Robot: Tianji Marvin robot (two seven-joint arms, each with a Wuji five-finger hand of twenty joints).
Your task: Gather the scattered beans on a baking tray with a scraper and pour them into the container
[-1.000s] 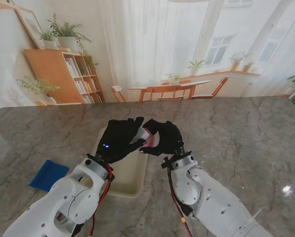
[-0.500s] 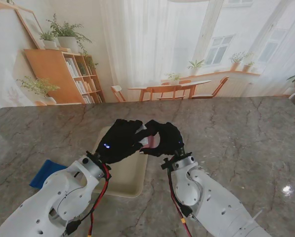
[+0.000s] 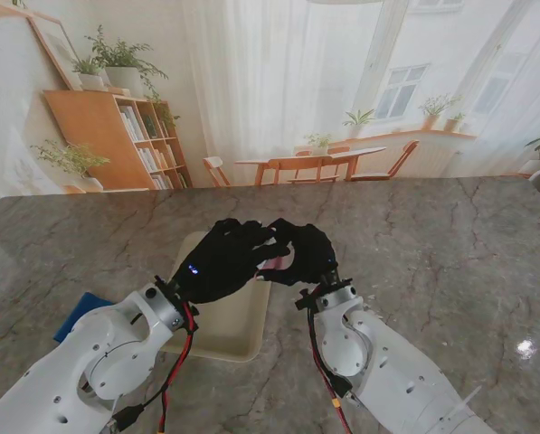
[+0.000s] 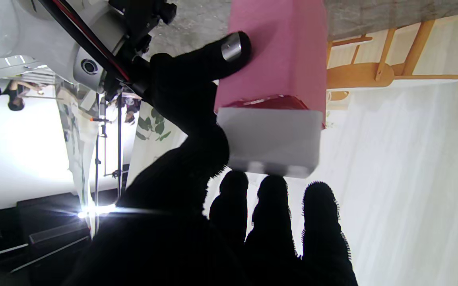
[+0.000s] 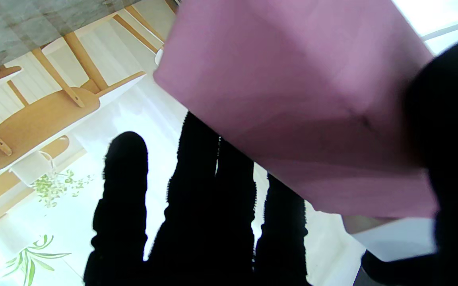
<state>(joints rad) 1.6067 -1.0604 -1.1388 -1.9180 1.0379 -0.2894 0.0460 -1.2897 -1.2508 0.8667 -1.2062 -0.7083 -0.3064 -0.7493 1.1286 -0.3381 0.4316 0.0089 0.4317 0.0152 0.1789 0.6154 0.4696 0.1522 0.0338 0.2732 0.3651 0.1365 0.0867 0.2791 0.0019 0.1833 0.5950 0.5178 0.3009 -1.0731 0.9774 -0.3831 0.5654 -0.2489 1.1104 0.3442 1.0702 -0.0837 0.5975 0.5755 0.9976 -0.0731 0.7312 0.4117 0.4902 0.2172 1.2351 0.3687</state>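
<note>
**Pink box held in the right hand over the tray**

While both black-gloved hands meet above the far end of the baking tray (image 3: 217, 336), a pink box (image 4: 282, 59) with a white piece at its end sits between them, lifted off the desk (image 3: 432, 244). From the left wrist, the left hand (image 4: 197, 167) has its thumb in front of the pink box and its fingers (image 4: 270, 206) spread open below the white piece. From the right wrist, the right hand (image 5: 213, 206) has its thumb on one face of the pink box, and its fingers (image 5: 121, 186) lie along the far side; only the right hand appears to be grasping the box, though from the stand's view only a sliver of pink shows between the gloves. The cream tray lies flat on the marbled desk, nearer to me than the hands; whether beans lie on it cannot be made out. A blue cloth (image 3: 75, 312) lies on the desk to the left of the tray, partly hidden by the left arm.
</note>
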